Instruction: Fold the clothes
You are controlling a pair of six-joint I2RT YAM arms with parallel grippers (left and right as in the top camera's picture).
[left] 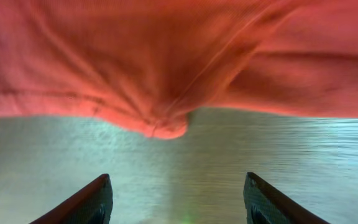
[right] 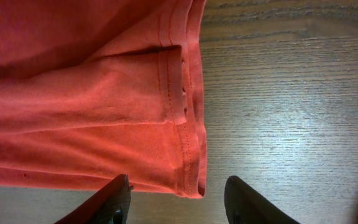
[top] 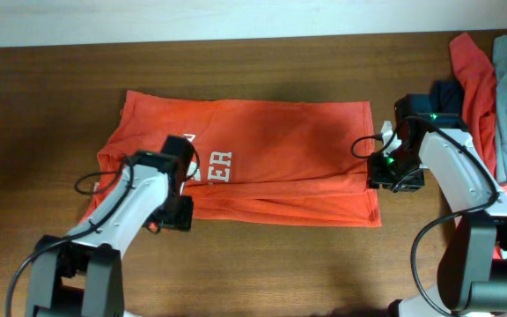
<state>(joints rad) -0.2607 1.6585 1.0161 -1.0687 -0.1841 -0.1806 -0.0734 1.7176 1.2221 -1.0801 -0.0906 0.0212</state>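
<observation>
On the wooden table [top: 262,264], 1 T-shirt [top: 280,141] seems folded.

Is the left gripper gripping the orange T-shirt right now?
No, the left gripper stands open over bare table, the orange T-shirt lying beyond its fingertips.

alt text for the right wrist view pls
An orange-red garment, its stitched hem folded over itself, lies on a wooden table. The right gripper, open, frames the hem's corner and holds nothing.

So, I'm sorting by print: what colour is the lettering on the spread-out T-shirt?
White lettering on the orange-red T-shirt; it shows best in the overhead view.
</observation>
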